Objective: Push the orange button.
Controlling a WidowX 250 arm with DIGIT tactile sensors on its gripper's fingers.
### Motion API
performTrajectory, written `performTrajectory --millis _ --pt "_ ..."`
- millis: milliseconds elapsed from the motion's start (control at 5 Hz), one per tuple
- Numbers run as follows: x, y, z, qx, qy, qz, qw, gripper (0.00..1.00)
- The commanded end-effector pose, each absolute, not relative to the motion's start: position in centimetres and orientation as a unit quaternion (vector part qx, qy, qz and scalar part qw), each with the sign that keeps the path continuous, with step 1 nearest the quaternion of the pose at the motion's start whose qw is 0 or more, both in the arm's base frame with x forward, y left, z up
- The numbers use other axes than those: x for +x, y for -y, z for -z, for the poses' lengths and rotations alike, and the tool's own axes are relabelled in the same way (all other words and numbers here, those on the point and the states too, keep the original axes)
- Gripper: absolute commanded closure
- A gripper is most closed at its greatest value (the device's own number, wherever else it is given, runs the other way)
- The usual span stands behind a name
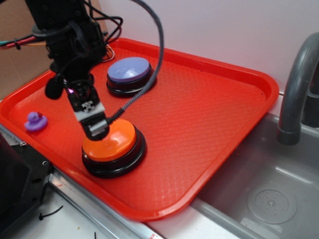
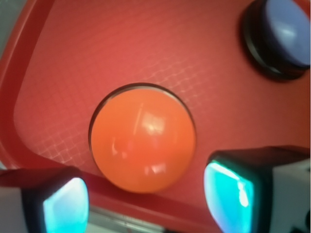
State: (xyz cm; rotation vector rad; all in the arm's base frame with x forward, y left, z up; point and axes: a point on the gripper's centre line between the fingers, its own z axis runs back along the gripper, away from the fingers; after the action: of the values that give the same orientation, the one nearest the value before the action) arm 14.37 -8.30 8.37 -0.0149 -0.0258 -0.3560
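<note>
- I see the orange button (image 1: 110,142) low and left of centre in the exterior view, sitting on the red tray (image 1: 209,124) near its front edge.
- Its orange cap rides on a black round base.
- The gripper (image 1: 95,127) comes down from the arm in the upper left of that frame, and its tip is at the cap's upper left edge; I cannot tell for sure whether it is touching.
- In the wrist view the orange button (image 2: 143,138) fills the centre, with glare on its dome.
- The gripper (image 2: 146,204) shows there as two fingers (image 2: 65,204) at the bottom corners, spread wide apart, one on each side of the cap, with nothing held between them.
- A second button, the blue button (image 1: 128,72), stands farther back on the tray, above the orange one in the exterior frame and well apart from it; in the wrist view the blue button (image 2: 284,34) is cut off at the upper right corner.
- A small purple duck (image 1: 36,121) sits on the tray at the left of the exterior frame.
- A grey sink (image 1: 269,199) takes the lower right, with a faucet (image 1: 296,89) at the right edge.
</note>
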Motion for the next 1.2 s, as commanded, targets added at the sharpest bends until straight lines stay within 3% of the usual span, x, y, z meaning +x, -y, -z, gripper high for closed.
performTrajectory --millis 0,400,600,800,1000 --pt "14.6 8.4 -5.2 -0.031 -0.042 0.181 0.982 0.00" --pt "14.9 8.5 -6.0 -0.022 -0.043 0.183 0.982 0.00" --pt "15.7 8.6 -8.1 -0.008 -0.021 0.184 0.983 0.00" --pt "17.5 8.6 -10.5 -0.023 -0.006 0.179 0.984 0.00" --pt "17.7 8.3 -11.2 -0.025 -0.005 0.172 0.985 0.00"
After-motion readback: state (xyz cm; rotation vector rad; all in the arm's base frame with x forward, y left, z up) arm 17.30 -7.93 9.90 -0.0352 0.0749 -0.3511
